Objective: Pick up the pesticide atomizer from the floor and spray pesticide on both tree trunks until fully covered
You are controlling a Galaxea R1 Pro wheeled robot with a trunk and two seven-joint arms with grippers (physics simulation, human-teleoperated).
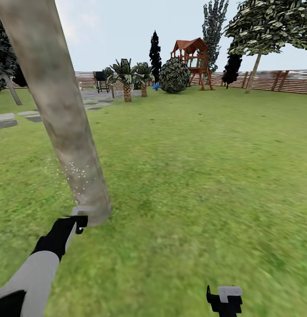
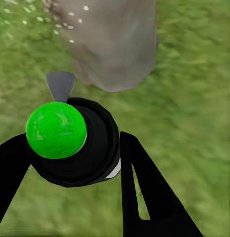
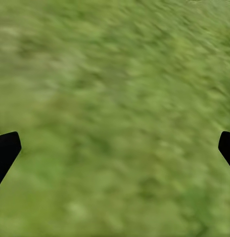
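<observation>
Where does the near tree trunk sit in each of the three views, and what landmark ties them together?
Head view: the tree trunk leans down from the upper left to its base by the left tool.
Left wrist view: the trunk's base lies beyond the atomizer that the tool holds.
Right wrist view: not in it.
Shared landmark: the whitish pesticide specks beside the trunk; the lawn runs through all three.

Fenced garden, wide lawn [image 1: 193,154], wooden playhouse [image 1: 193,59], slat fence [image 1: 268,81], trees [image 1: 263,26]
</observation>
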